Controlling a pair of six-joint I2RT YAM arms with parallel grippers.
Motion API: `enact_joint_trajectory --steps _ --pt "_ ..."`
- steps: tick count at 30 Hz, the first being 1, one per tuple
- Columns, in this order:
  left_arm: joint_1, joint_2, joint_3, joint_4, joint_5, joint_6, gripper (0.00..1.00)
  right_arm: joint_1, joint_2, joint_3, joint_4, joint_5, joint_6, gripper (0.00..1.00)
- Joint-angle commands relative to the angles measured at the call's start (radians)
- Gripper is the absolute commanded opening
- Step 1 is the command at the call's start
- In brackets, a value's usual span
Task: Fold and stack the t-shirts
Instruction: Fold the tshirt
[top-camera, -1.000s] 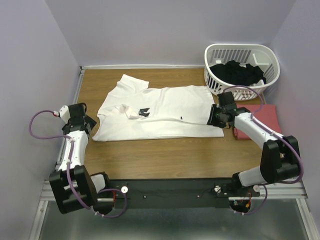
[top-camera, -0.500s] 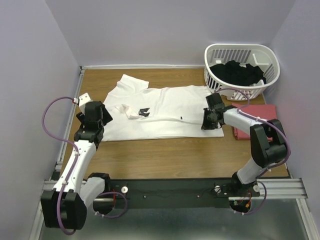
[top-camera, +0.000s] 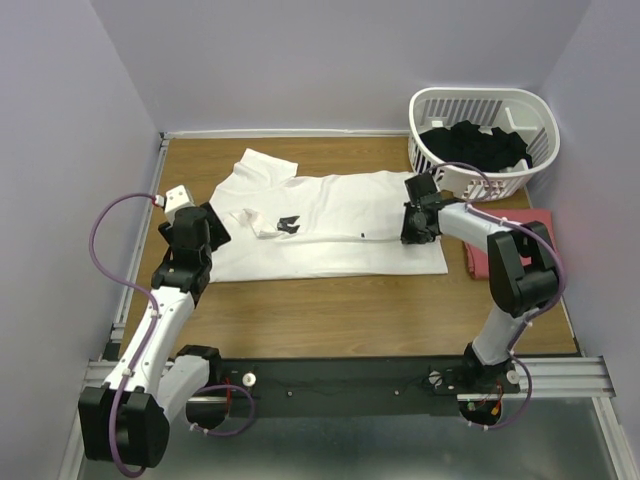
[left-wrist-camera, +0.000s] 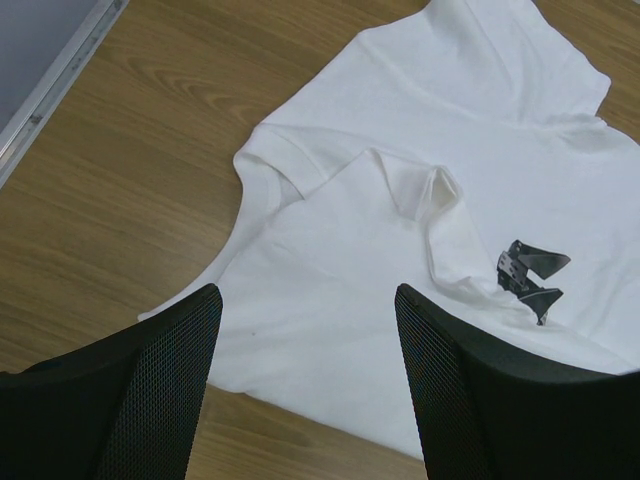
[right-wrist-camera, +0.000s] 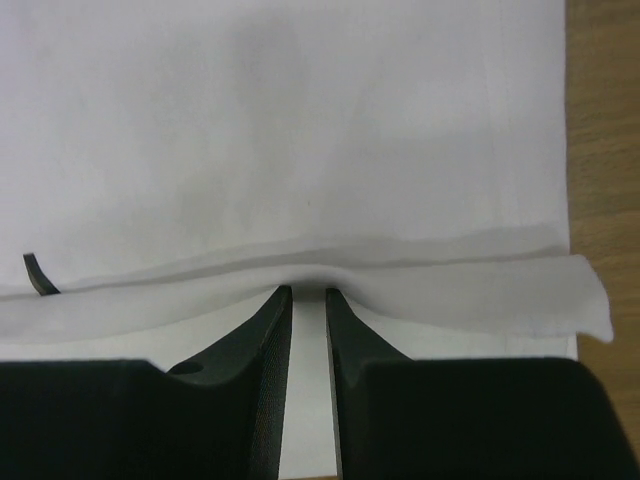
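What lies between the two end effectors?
The white t-shirt, spread out, spans from left end effector to right end effector, seen in the top view.

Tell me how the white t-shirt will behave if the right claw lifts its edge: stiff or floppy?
Probably floppy: the white t-shirt bunches into a soft ridge at the right claw. Likely light, being thin. The rest may drag behind.

No legible text; white t-shirt (top-camera: 340, 235) logo (left-wrist-camera: 528, 275) unreadable.
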Motion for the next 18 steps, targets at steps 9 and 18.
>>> enact_joint_trajectory --steps 9,18 --pt "-0.016 0.026 -0.016 0.036 0.030 0.016 0.78 0.000 0.160 0.250 0.012 0.134 -0.110 0.28" --pt "-0.016 0.154 0.014 0.060 0.089 0.011 0.78 0.098 0.033 0.290 0.098 -0.349 -0.197 0.50"
